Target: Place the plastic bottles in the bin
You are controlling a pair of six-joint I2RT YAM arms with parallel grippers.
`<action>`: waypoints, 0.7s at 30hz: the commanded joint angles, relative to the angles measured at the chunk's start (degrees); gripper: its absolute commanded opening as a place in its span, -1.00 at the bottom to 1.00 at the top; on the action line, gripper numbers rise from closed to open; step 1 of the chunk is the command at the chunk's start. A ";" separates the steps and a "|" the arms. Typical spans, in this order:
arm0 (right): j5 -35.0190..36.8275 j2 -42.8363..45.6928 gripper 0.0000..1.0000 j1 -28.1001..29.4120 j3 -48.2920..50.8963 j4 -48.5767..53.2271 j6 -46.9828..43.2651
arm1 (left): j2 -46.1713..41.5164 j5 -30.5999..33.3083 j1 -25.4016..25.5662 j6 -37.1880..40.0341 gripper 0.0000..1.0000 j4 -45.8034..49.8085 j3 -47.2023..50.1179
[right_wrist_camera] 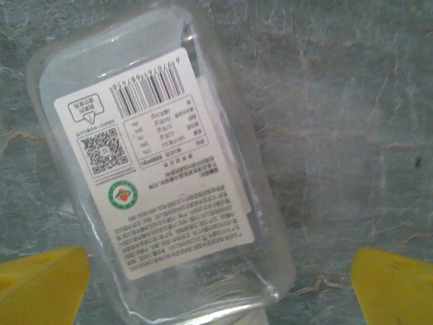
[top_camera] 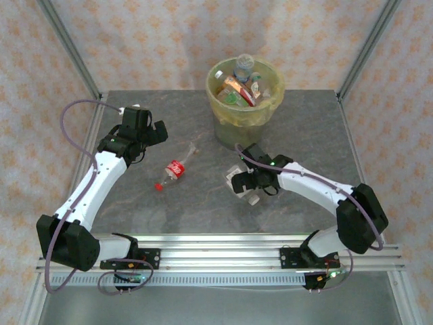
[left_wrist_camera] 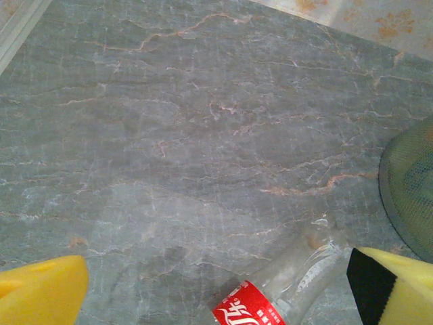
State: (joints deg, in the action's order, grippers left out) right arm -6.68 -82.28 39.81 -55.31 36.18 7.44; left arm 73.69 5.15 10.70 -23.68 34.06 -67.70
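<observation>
Bottle (right_wrist_camera: 162, 183) — white-labelled — lies between spread fingers (right_wrist_camera: 44, 284) of right hand (right_wrist_camera: 218, 284).

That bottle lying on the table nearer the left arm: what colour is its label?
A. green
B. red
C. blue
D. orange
B: the bottle lying on the table has a red label with white lettering, which the left wrist camera shows close up.
</observation>
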 commanded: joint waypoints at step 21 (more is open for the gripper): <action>-2.49 -15.04 0.98 0.62 -5.52 -4.04 -12.39 | -0.09 2.68 -0.63 0.24 1.00 2.15 -1.59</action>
State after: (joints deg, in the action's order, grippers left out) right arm -11.53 -96.16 40.10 -59.27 32.12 -4.62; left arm 73.69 6.42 10.70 -23.68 34.17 -67.75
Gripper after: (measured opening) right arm 0.992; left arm 0.999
